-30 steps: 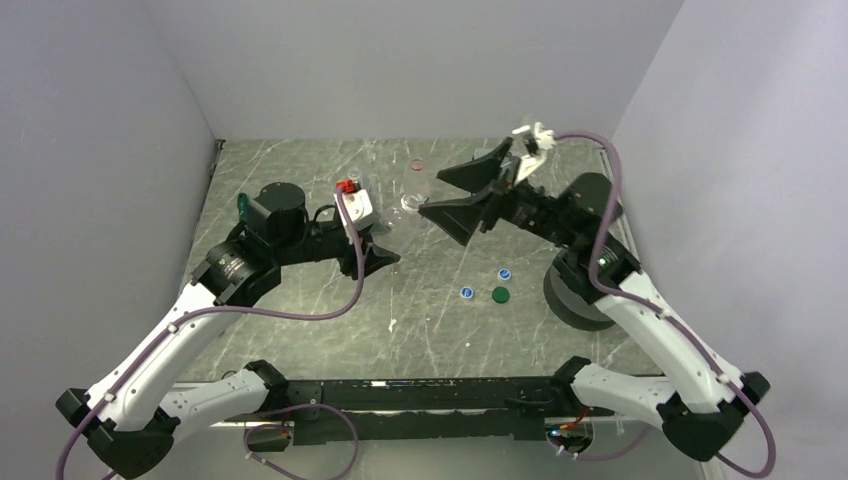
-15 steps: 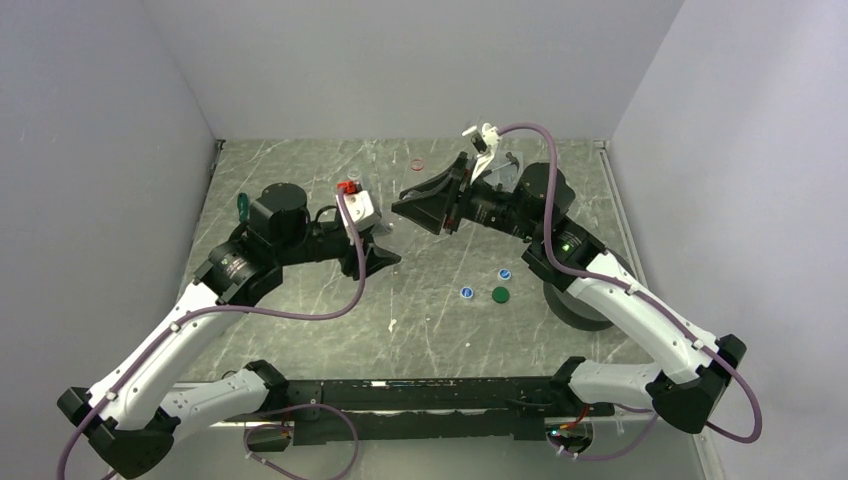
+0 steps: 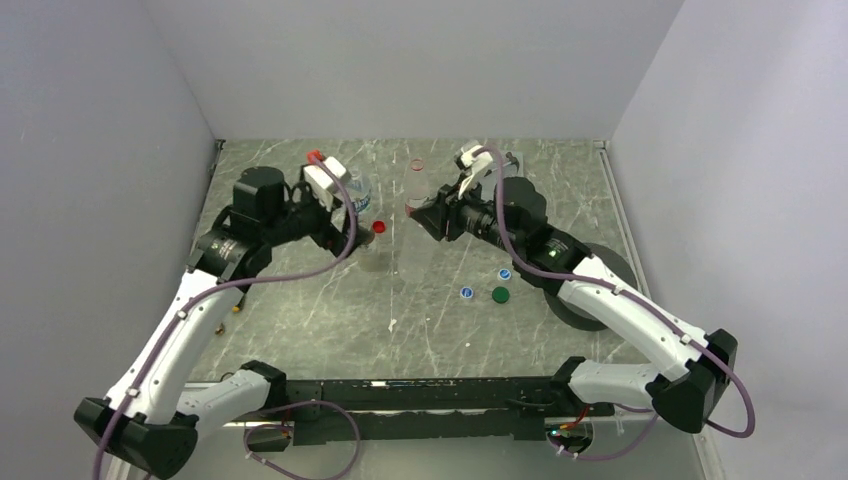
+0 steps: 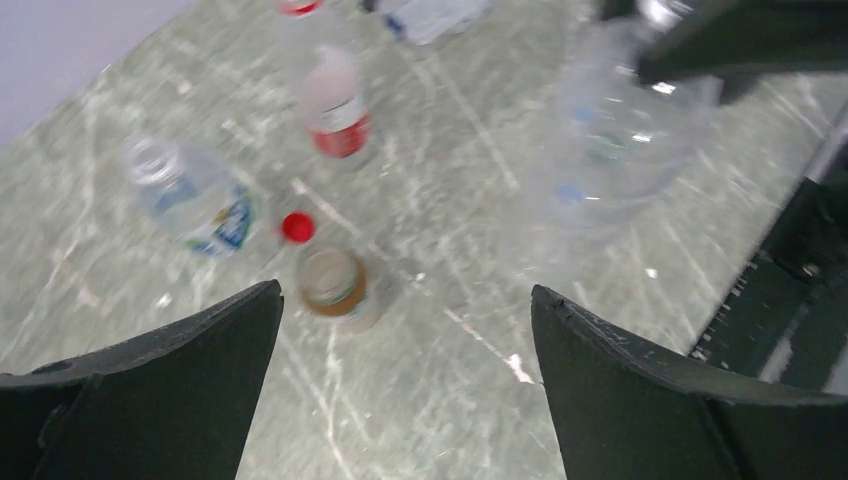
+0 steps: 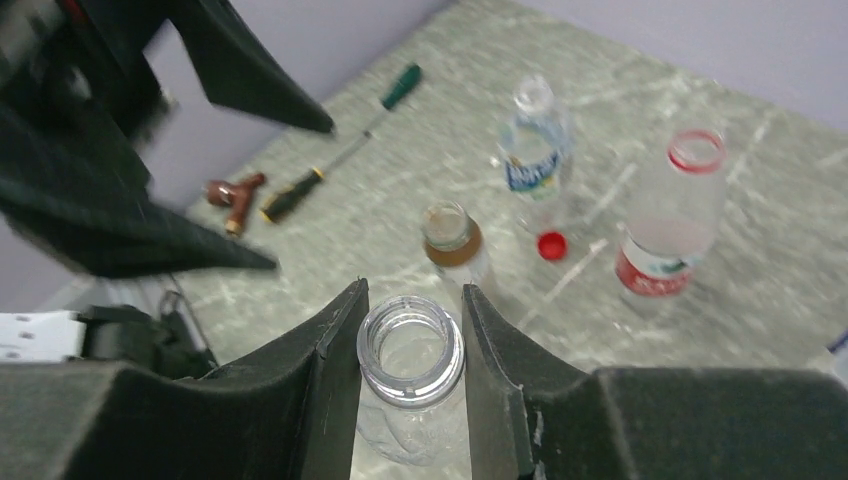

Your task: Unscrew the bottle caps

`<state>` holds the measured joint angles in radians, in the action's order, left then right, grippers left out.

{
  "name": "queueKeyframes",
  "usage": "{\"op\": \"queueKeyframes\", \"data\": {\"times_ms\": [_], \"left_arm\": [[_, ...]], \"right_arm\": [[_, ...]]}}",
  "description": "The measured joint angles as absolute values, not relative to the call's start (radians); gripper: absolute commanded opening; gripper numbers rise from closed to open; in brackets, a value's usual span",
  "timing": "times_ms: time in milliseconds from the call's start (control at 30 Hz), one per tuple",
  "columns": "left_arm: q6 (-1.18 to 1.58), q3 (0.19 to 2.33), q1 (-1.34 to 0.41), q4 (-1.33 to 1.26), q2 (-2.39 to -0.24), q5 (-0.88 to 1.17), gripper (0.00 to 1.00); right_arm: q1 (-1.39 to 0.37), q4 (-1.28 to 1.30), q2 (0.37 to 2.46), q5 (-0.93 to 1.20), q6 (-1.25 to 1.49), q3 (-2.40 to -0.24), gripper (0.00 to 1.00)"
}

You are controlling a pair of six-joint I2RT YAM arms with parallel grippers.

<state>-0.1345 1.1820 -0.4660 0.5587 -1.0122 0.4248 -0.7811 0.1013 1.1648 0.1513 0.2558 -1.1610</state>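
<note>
The bottles look empty: thin clear plastic, so prob. v. light, easy to tip and quick to dent if squeezed mid-body. Walls are likely slick too. Best hold is the neck, just under the threaded rim, where the plastic is stiffest. The caps are tiny and light, and would need a pinch across the edge.

Right pincer (image 5: 412, 300) is nearly pressed together, pinching the tall clear bottle (image 5: 405, 430) at its neck, one finger each side of the rim. The mouth is open, no cap on it. In the top view it sits mid-table, towards the back.

Left pincer (image 4: 405, 292) is spread wide and holds nothing. It hangs above the table (image 3: 300, 310), touching no bottle, with the amber bottle (image 4: 335, 285) below and between its fingers.

Where things are:
- Red cap (image 4: 296, 227) lies loose on the table, just beside the amber bottle, between it and the blue-label bottle (image 4: 190, 195).
- Red-label bottle (image 5: 665, 230) stands further back, apart from the others.
- Green cap (image 3: 500, 294) and two blue-white caps (image 3: 504, 273) (image 3: 466, 292) lie together on the right half of the table, well apart from the bottles.

All 4 mouths look open, so the unscrewing seems done, or v. nearly. The held bottle prob. only needs setting down upright, gently, since it would topple easily.
</note>
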Motion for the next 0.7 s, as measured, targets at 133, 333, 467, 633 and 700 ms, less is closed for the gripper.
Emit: {"op": "queueKeyframes", "data": {"times_ms": [133, 333, 467, 633, 700], "left_arm": [[-0.126, 1.182, -0.3, 0.585, -1.031, 0.453, 0.99], [-0.135, 1.164, -0.233, 0.613, -1.017, 0.473, 0.99], [-0.145, 1.145, -0.184, 0.62, -1.017, 0.471, 0.99], [-0.146, 1.119, -0.094, 0.611, -1.033, 0.47, 1.0], [-0.146, 1.104, -0.065, 0.606, -1.041, 0.47, 0.99]], "right_arm": [[-0.78, 0.094, 1.171, 0.08, 0.223, -1.075, 0.11], [-0.78, -0.012, 1.23, -0.006, 0.196, -0.941, 0.1], [-0.78, -0.109, 1.312, -0.053, 0.183, -0.935, 0.1], [-0.78, -0.22, 1.391, -0.11, 0.173, -0.935, 0.11], [-0.78, -0.251, 1.416, -0.13, 0.167, -0.935, 0.12]]}}
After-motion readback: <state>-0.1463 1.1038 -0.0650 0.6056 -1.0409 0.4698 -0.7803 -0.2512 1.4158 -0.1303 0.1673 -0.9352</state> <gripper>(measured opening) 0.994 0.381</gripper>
